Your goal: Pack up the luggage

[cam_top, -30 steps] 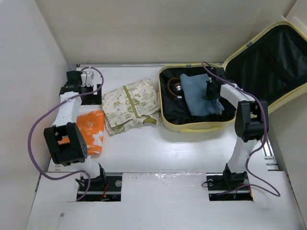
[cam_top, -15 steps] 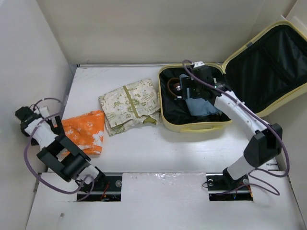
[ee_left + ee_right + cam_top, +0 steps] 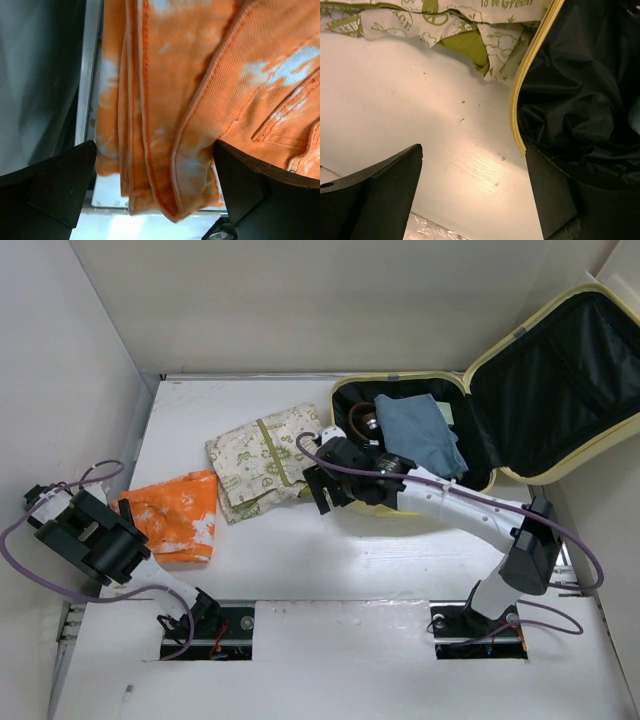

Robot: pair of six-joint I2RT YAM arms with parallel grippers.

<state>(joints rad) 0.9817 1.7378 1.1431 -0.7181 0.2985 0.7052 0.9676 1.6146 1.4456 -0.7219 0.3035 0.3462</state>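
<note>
Two hands spread apart, right hand (image 3: 318, 488) just beside the luggage (image 3: 556, 380), left hand (image 3: 154, 150) by orange cloth (image 3: 178, 515)

I see bare worktop (image 3: 420, 125) under my right pincer (image 3: 472, 200), jaws wide. The luggage (image 3: 530, 90) rim crowds its right finger, and printed cloth (image 3: 460, 25) lies just ahead. At my left pincer (image 3: 155, 200), orange cloth (image 3: 200, 100) fills the gap and the side wall (image 3: 35, 75) sits close on its left.
</note>
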